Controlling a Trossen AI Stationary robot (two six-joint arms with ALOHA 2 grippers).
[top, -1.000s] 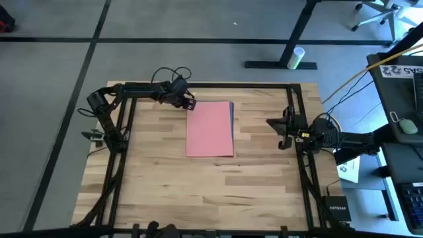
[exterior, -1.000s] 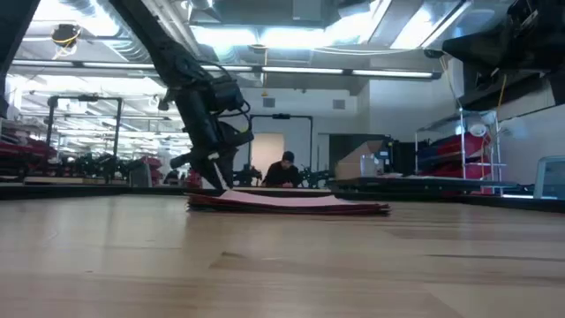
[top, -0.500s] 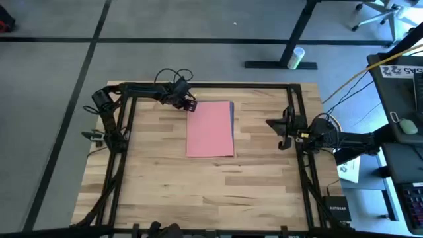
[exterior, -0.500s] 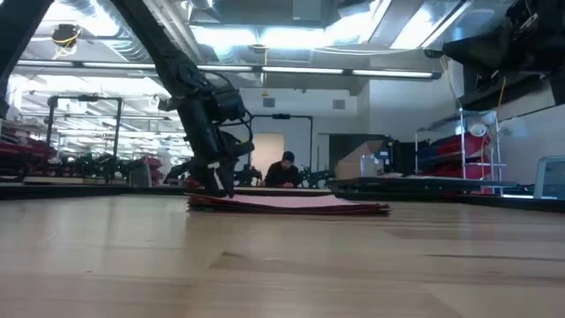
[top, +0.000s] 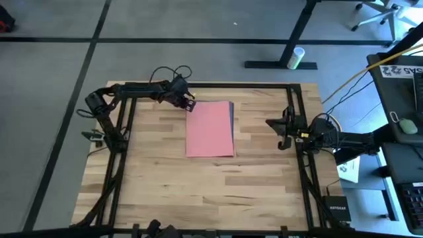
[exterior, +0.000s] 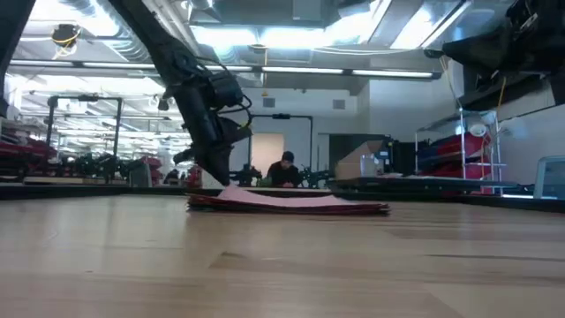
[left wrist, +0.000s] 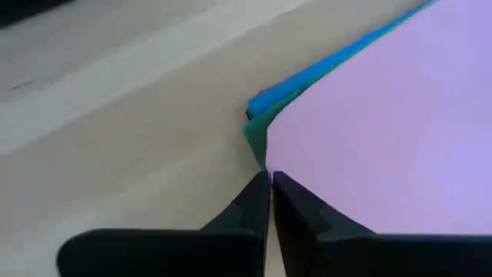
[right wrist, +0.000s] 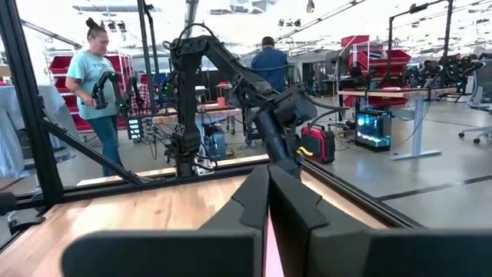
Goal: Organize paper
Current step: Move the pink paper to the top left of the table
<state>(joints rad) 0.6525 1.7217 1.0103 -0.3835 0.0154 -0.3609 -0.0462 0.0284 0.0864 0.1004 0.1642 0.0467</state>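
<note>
Pincer, left (left wrist: 266,181): fingers drawn together with only a slit between them, the pink top sheet's corner held; tips set at the far-left corner of the paper (top: 210,128), low at the worktop (top: 198,185). Judged purpose: to draw the pink sheet off the pile by that corner, where the under-sheets stick out from beneath the top one.

Pincer, right (top: 283,131): parked at the right edge of the worktop, well apart from the stack; in its own wrist view the fingers sit almost closed and empty. Idle.

Paper: one flat pile, pink sheet uppermost, lying on the far half of the worktop near the middle, long sides running front to back. In the left wrist view a green sheet (left wrist: 257,132) and a blue sheet (left wrist: 338,55) peek out past the pink corner, fanned slightly; in the high view a thin dark strip shows along the pile's right side. Alignment therefore judged close but unfinished.

Edges and room: bare wood lies on all sides of the pile, widest toward the front. Dark frame rails (top: 205,85) run along the far edge and both sides; the left pincer works near the far rail, so room to draw back that way looks tight.

Beyond: a person (exterior: 284,170) seated in the room behind.
</note>
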